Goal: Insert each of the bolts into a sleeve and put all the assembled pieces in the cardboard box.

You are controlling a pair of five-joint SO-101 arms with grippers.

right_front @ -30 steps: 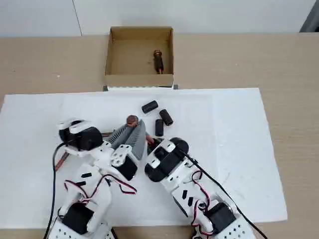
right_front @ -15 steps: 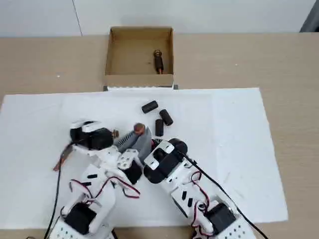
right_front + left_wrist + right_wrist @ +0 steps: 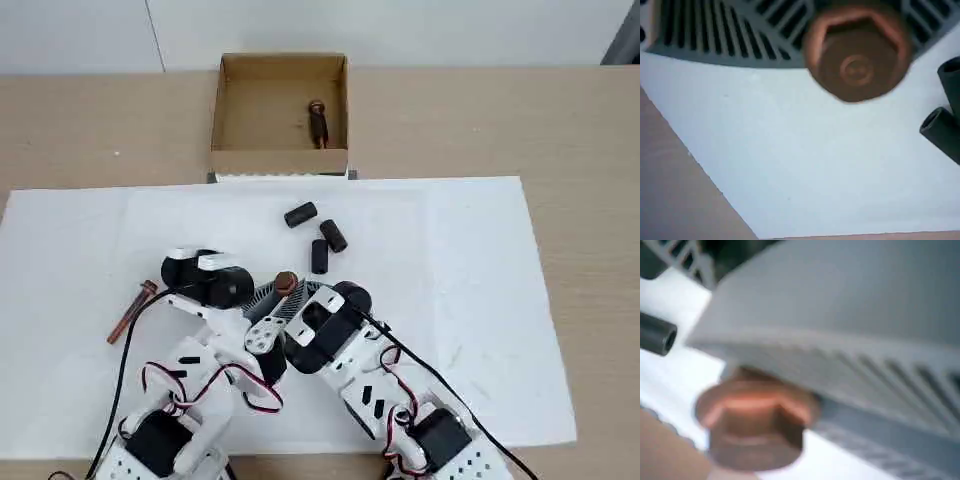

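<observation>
My left gripper is shut on a copper bolt, held over the white paper just short of three black sleeves. The left wrist view looks at the bolt's hex head end on, between the dark ribbed fingers. The sleeves lie loose in a small cluster. The right arm sits tight against the left gripper, and its fingers are hidden under its body. Its wrist view shows the bolt head beside a grey ribbed finger. A second bolt lies on the paper to the left.
The cardboard box stands on the wooden table beyond the paper, with one assembled piece inside near its right wall. The white paper covers the middle of the table. Arm cables trail along the near edge.
My left gripper has swung right and nearer with the bolt, ending against the right arm. The loose bolt at the left has come into sight from under the left arm.
</observation>
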